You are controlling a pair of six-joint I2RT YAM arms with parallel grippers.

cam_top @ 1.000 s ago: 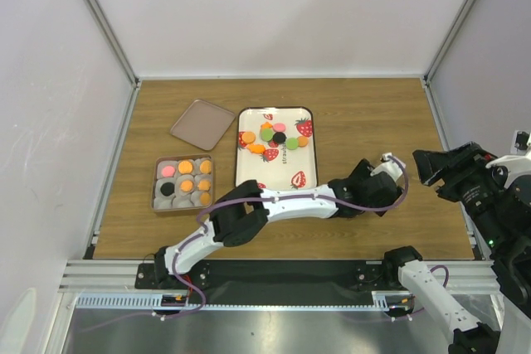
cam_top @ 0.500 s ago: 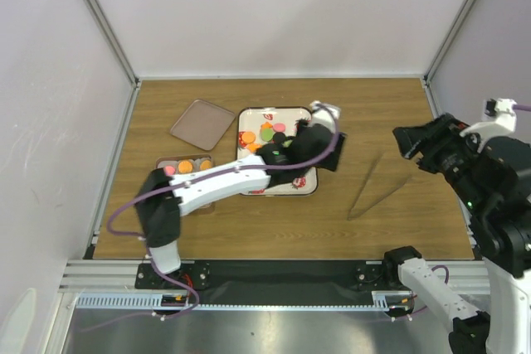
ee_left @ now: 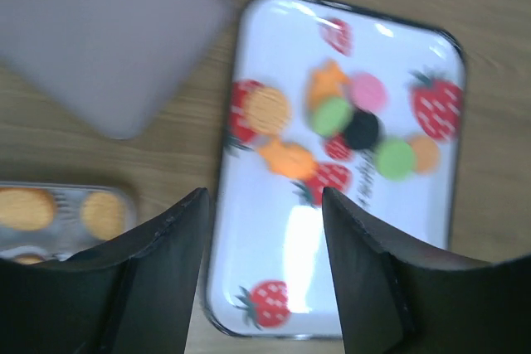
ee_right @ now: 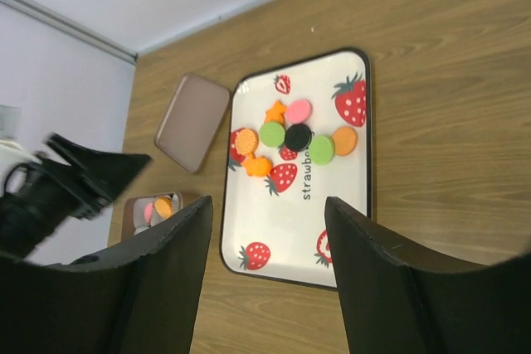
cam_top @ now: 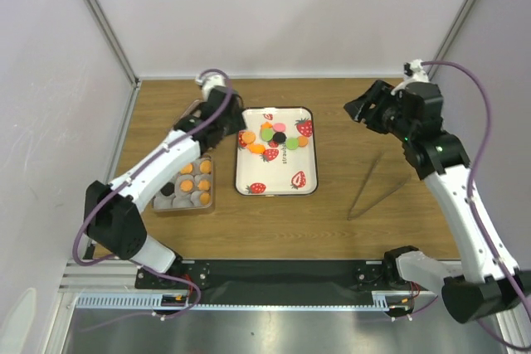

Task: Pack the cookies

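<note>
Lying in a loose cluster on the far half of the strawberry-printed tray [cam_top: 278, 173], the loose cookies [cam_top: 280, 137] are seen as orange, pink, green and black discs, several of them touching their neighbours. More cookies are seated in the compartments of a small box [cam_top: 184, 209] placed just left of the tray on the wooden desk [cam_top: 373, 221]; orange ones and a black one can be made out there, while the box's far row is partly hidden by the left arm [cam_top: 166, 155].

The left arm is stretched toward the far left of the desk, and the left jaws are held above the strip between the tray and a flat brownish lid [ee_left: 99, 39]. In the left wrist view its dark fingers [ee_left: 158, 288] are seen parted to a middling width, with nothing between them; the tray's left edge [ee_left: 274, 238] is framed in the gap, and the cookies [ee_left: 362, 128] are blurred beyond it.

The right arm is raised over the right side of the desk, well apart from the tray. In the right wrist view the right jaws are likewise seen parted and empty, with the tray [ee_right: 274, 230], the cookies [ee_right: 297, 137] and the lid [ee_right: 192, 122] in view beyond the fingers [ee_right: 373, 288].
</note>
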